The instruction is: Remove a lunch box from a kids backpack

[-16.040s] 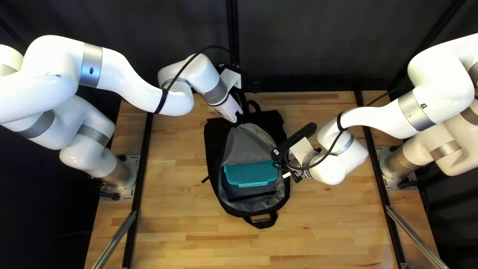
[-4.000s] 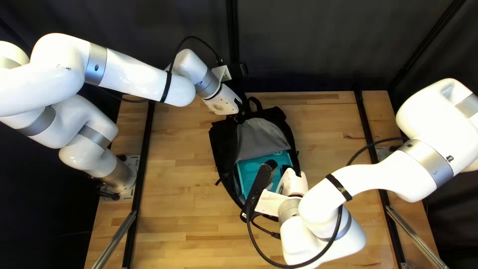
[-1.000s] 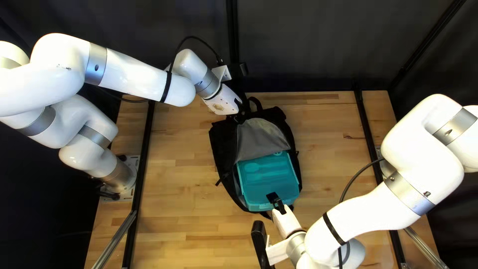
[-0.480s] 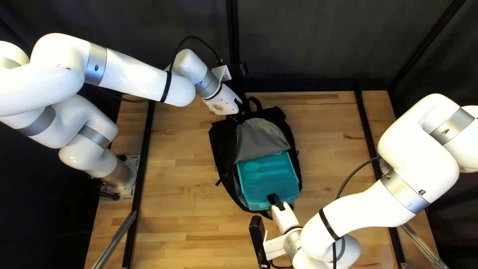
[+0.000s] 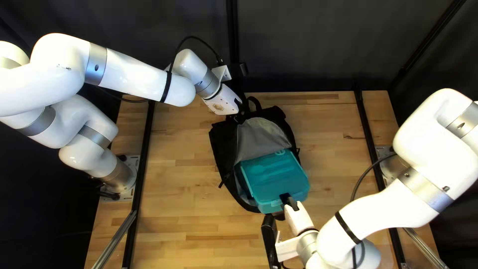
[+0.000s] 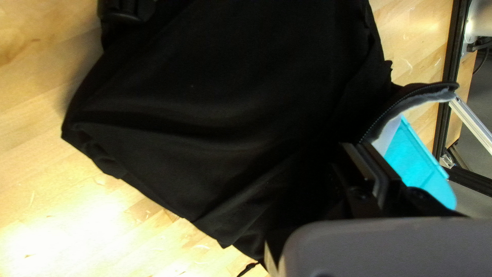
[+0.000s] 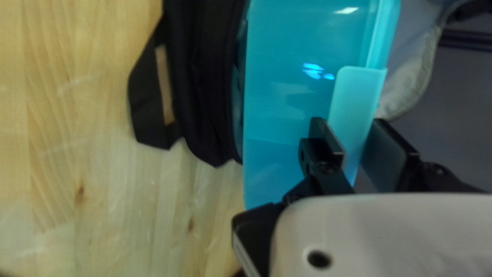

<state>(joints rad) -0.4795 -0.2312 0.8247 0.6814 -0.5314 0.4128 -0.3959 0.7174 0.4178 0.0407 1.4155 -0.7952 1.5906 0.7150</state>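
In the top left view the black backpack (image 5: 221,142) lies with its grey-lined opening toward the near edge. The teal lunch box (image 5: 274,177) sticks out past its right side, the far end under the grey flap. My right gripper (image 5: 288,200) holds the box's near end; in the right wrist view that gripper (image 7: 356,143) is shut on the rim and latch of the lunch box (image 7: 292,107). My left gripper (image 5: 240,107) is at the backpack's far end; in the left wrist view the gripper (image 6: 370,159) is shut on black cloth of the backpack (image 6: 215,102).
The backpack's loop handle (image 7: 146,97) lies on the wooden table beside the box in the right wrist view. Black rails (image 5: 141,174) run along both table sides, and a dark curtain (image 5: 308,45) hangs behind the far edge.
In the last half second my right gripper and the lunch box have shifted right and slightly nearer, turning a little; the backpack's near end followed slightly. My left arm has kept still.
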